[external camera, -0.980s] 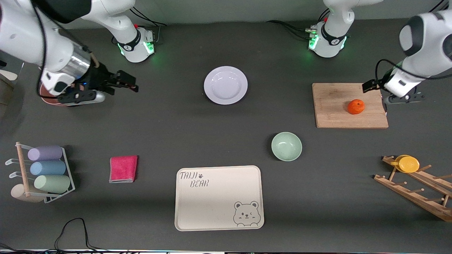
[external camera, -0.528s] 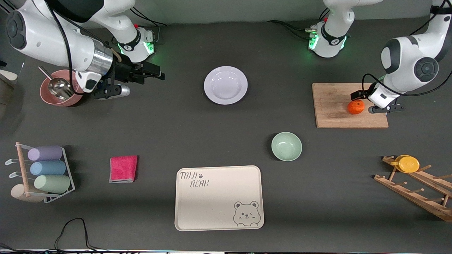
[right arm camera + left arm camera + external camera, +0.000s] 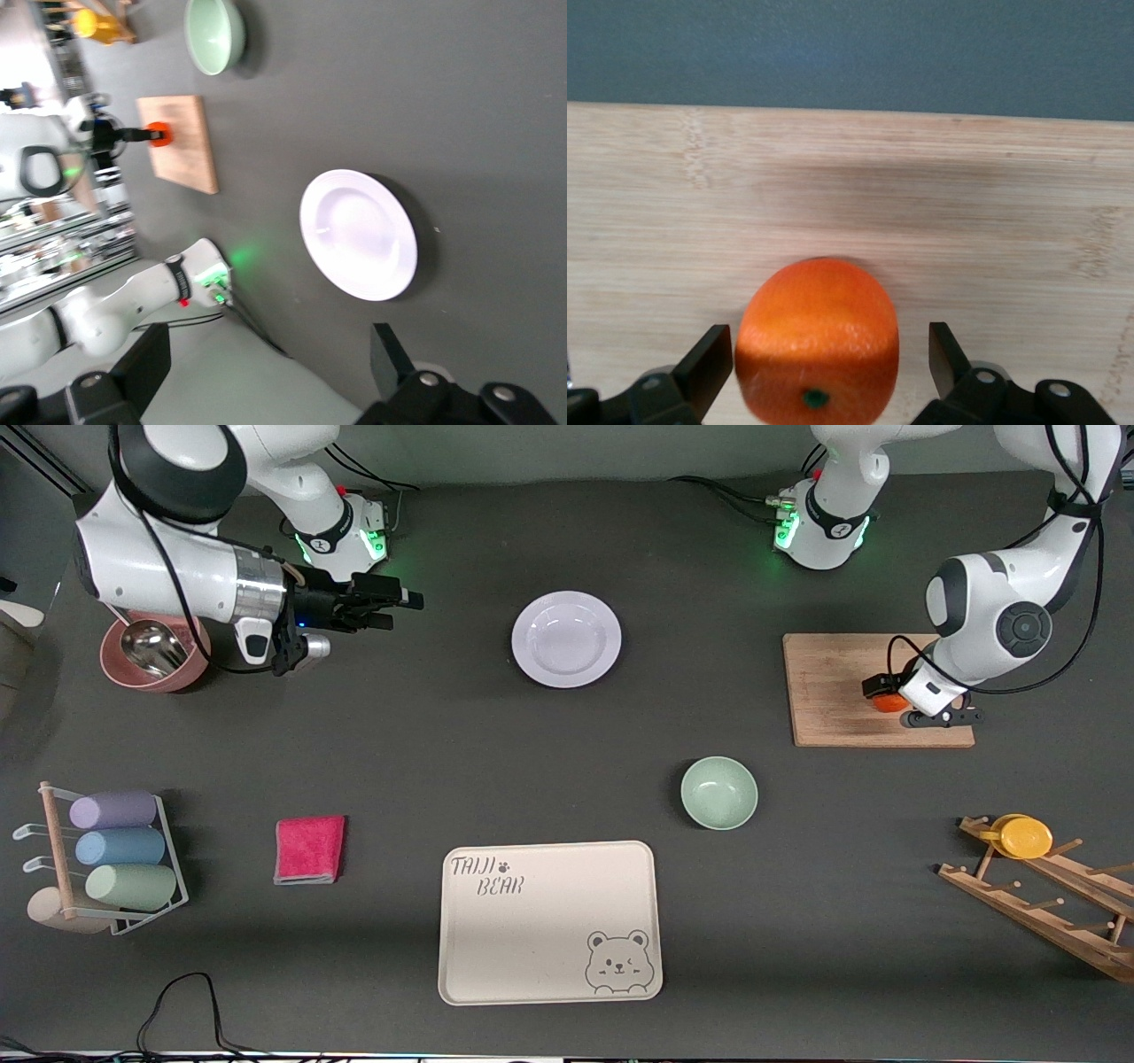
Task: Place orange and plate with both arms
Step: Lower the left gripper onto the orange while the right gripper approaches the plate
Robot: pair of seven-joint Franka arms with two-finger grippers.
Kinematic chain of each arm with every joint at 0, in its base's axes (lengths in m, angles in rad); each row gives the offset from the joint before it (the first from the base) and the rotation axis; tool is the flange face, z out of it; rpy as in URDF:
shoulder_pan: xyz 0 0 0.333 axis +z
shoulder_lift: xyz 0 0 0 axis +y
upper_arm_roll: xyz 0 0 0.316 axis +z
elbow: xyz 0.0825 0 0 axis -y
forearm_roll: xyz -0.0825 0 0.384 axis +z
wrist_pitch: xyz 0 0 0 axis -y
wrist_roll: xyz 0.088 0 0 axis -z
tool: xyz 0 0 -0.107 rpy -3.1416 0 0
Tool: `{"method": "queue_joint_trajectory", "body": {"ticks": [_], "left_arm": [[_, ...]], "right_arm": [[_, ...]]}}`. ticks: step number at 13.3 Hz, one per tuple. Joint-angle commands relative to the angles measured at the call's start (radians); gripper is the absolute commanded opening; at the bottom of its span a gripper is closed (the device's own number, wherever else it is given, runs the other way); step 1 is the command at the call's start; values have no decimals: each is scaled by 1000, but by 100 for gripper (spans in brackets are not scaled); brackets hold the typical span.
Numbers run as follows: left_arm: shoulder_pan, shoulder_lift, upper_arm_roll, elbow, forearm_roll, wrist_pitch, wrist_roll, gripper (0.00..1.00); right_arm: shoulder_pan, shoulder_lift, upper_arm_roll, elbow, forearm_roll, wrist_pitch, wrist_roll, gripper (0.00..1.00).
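Two grippers show parted jaws. The left gripper [image 3: 822, 372] is down at the wooden cutting board [image 3: 833, 691], its fingers [image 3: 709, 367] spread either side of the orange [image 3: 818, 341] with slim gaps, not clenched on it; the orange rests on the board toward the left arm's end of the table. The right gripper [image 3: 390, 602] hangs released and empty over the dark table [image 3: 443, 735], its forearm level, between a pink bowl [image 3: 120, 673] and the plate [image 3: 566, 638]. The plate lies flat mid-table, farther from the front camera than the mint-green bowl [image 3: 718, 793] and the cream bear tray [image 3: 549, 921].
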Motion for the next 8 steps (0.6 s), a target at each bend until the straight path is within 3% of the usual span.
{"method": "queue_joint_trajectory", "body": {"ticks": [1, 2, 3, 8], "left_arm": [[5, -2, 1, -2, 11, 10, 17, 72], [5, -5, 1, -2, 11, 7, 23, 10], [5, -7, 1, 0, 11, 3, 26, 0], [5, -48, -1, 18, 11, -56, 25, 0]], "right_arm": [[-1, -34, -39, -170, 154, 61, -240, 100], [-4, -22, -39, -217, 220, 81, -331, 100], [-4, -3, -39, -263, 287, 95, -421, 100], [-4, 246, -39, -328, 557, 97, -894, 100]]}}
